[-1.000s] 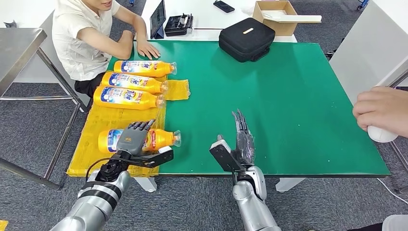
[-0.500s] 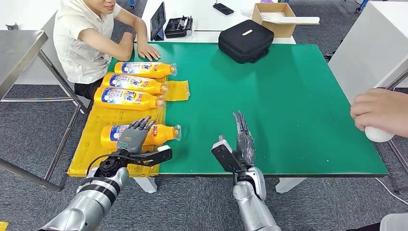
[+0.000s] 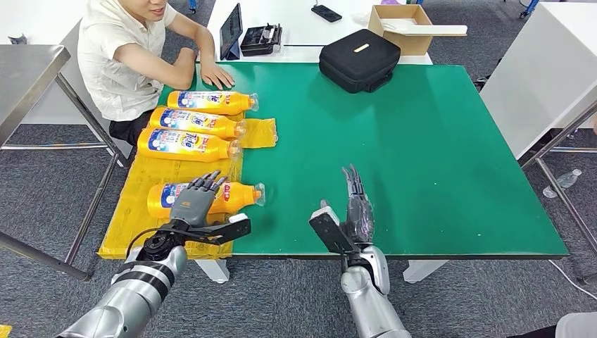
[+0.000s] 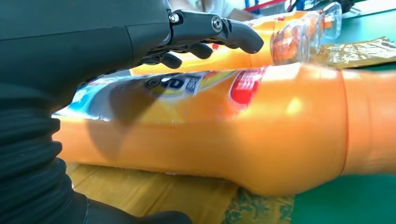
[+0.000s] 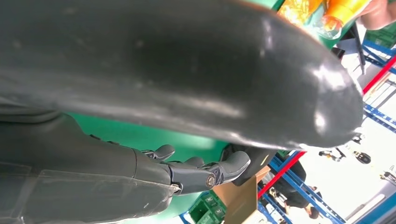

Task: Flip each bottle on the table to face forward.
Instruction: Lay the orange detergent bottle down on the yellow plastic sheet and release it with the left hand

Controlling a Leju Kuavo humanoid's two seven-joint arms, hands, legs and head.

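Note:
Several orange bottles lie on their sides on a yellow mat (image 3: pixel 134 225) at the left of the green table (image 3: pixel 422 155). Three lie in a row at the back (image 3: pixel 211 101), (image 3: pixel 197 121), (image 3: pixel 186 143), blue labels up. The nearest bottle (image 3: pixel 239 195) lies alone by the front edge, cap to the right. My left hand (image 3: pixel 193 204) is spread just over its middle, fingers (image 4: pixel 233 32) hovering above the bottle (image 4: pixel 261 140) with a gap, thumb apart. My right hand (image 3: pixel 355 211) stands edge-up over the bare green near the front edge, fingers straight, holding nothing.
A person sits at the far left corner with a hand (image 3: pixel 215 72) flat on the table beside the back bottle. A black bag (image 3: pixel 360 56) lies at the back middle. Behind it are a cardboard box (image 3: pixel 408 21) and a tablet (image 3: pixel 231 28).
A person's hand holding a white object at the right edge has left the picture. My left hand's fingers are still just over the nearest bottle. My right hand has stayed put.

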